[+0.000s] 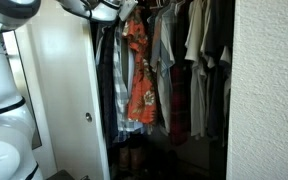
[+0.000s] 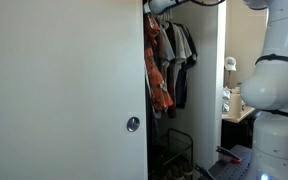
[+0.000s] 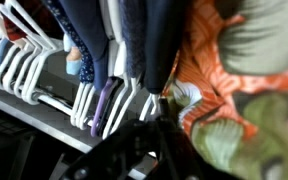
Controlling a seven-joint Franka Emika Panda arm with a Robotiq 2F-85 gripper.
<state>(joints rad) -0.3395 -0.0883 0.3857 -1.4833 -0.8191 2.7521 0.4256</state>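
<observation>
Your pincer (image 3: pixel 156 150) showed in the wrist view only as a dark, blurred shape at the lower edge, so I could not tell whether its jaws stood wide, narrow or closed on cloth. Just beyond it, toward two o'clock, hung the orange flower-patterned fabric shirt (image 3: pixel 219 80). Its folds lay close to the fingertips, though contact could not be made out. At twelve o'clock from the pincer ran a row of dark blue garments (image 3: pixel 134 35), and at about eleven o'clock, just beside it, sat a purple plastic hanger (image 3: pixel 102 105). Farther out, toward ten o'clock, a bunch of white plastic hangers (image 3: pixel 24 60) crowded together along a pale straight rod (image 3: pixel 34 112). In an exterior view you had the pincer (image 1: pixel 106 10) high at the closet's top, with the shirt at five o'clock below it and loose grey shirts (image 1: pixel 199 40) at three o'clock of that. The flat white closet door (image 2: pixel 54 90) stood at nine o'clock of the clothes, its round silver knob (image 2: pixel 132 124) low near the door's edge.
</observation>
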